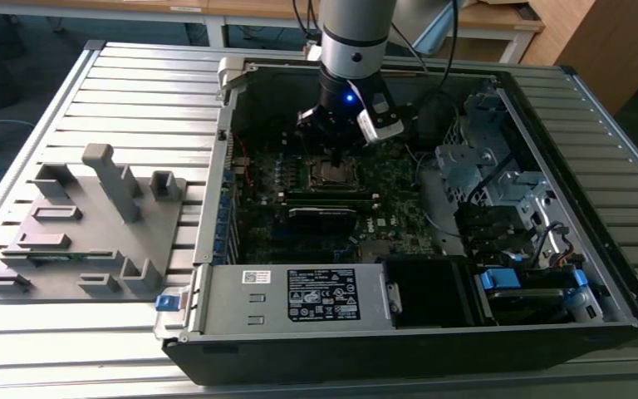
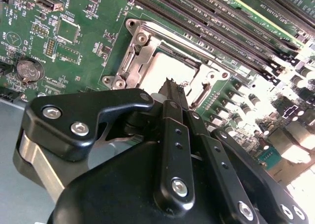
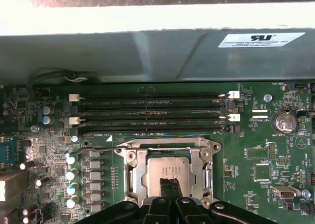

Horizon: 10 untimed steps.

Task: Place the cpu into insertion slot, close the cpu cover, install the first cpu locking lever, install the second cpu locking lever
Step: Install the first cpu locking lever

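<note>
Black linkages of the claw (image 3: 170, 184) sit closest in both wrist views, its two fingers pressed together with nothing seen between them, tips poised over the cpu (image 3: 167, 169). That grey chip lies seated in the insertion slot (image 1: 334, 173) on the green motherboard (image 3: 246, 160), and the silver cpu cover (image 3: 135, 172) lies down flat around it, framing its metal face. Long black memory slots (image 3: 147, 113) run just beside the socket on one side, a row of silver-topped capacitors (image 3: 73, 175) crowds another, and a coin battery (image 3: 284, 121) sits farther off on the board. In the exterior view the arm (image 1: 355, 37) reaches down into an open computer case (image 1: 408, 345) lying on the slatted table (image 1: 130, 83), hemmed between the case's far wall and a metal drive cage (image 1: 485, 166); a grey power supply box (image 1: 286, 295) fills the case's near side, and a grey moulded fixture (image 1: 86, 224) rests near the table's edge at the exterior view's left
</note>
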{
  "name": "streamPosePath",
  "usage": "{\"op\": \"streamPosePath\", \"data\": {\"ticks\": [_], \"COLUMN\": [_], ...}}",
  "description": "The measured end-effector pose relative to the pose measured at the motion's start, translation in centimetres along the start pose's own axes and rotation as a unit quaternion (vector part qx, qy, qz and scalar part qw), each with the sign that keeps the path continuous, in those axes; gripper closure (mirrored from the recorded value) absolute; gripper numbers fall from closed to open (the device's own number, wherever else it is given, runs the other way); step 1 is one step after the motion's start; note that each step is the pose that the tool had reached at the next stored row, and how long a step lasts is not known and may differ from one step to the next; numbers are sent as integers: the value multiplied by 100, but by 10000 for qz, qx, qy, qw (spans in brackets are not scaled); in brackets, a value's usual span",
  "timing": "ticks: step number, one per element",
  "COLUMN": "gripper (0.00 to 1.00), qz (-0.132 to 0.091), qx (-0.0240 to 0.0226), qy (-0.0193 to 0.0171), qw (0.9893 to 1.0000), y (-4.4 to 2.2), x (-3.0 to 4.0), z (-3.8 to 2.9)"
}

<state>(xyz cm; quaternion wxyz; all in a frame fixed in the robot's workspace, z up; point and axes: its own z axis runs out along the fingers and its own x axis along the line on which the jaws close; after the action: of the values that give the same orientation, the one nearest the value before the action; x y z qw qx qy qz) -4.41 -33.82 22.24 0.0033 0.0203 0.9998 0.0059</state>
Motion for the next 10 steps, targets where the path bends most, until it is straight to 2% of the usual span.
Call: {"op": "streamPosePath", "data": {"ticks": [10], "gripper": [90], "qz": [0], "qx": [1], "qy": [1], "qw": [10000], "y": [0], "x": [0], "z": [-13]}}
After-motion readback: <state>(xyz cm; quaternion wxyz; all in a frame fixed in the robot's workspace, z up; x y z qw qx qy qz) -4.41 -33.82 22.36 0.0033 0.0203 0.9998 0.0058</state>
